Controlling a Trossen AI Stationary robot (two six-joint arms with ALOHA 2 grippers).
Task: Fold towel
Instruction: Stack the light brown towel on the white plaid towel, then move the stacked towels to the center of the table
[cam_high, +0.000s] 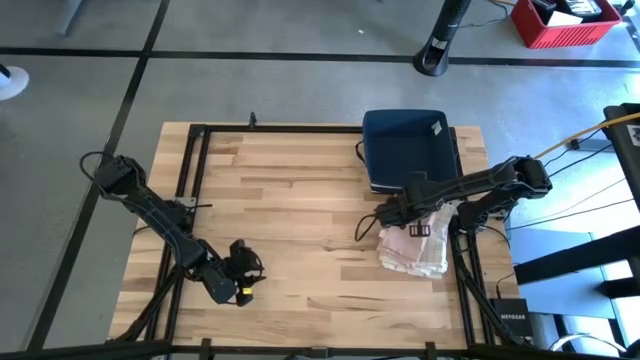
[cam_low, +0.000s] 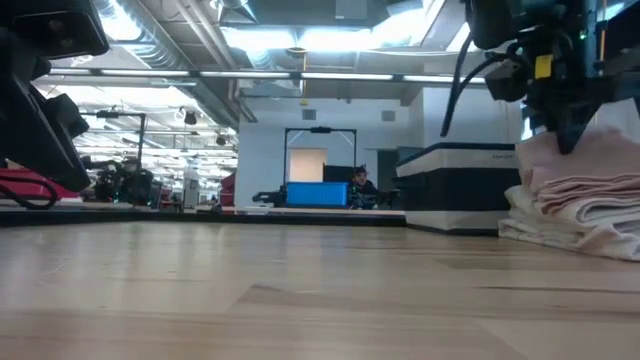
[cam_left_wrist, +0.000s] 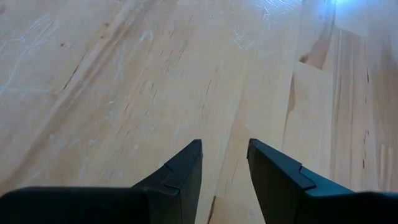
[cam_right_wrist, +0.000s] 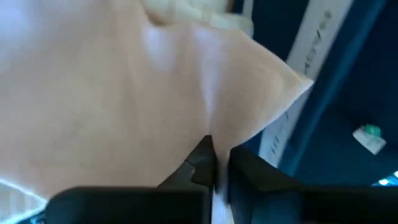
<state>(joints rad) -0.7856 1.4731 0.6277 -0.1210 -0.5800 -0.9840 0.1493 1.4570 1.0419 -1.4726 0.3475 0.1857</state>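
Note:
A pale pink towel (cam_high: 414, 250) lies bunched in several folded layers on the wooden table near its right edge, just in front of a dark blue bin. In the low view the towel (cam_low: 575, 205) sits as a stack with its bottom on the table. My right gripper (cam_high: 392, 213) reaches over it from the right and is shut on cloth at the stack's top. My left gripper (cam_high: 245, 268) waits open near the table's near-left part, over bare wood (cam_left_wrist: 224, 149), far from the towel. My right gripper (cam_right_wrist: 219, 146) pinches a raised ridge of the towel's top layer (cam_right_wrist: 214, 115) between its two fingers. In the low view the fingers (cam_low: 568, 135) come from above, pointing down. The cloth peaks up toward them while the rest of the stack stays on the table. One layer or several, I cannot tell.
The dark blue bin (cam_high: 410, 150) stands at the far right of the table, right behind the towel. A black frame (cam_high: 195, 150) runs along the table's left and far edges. Bare wood (cam_high: 300, 220) lies open across the middle.

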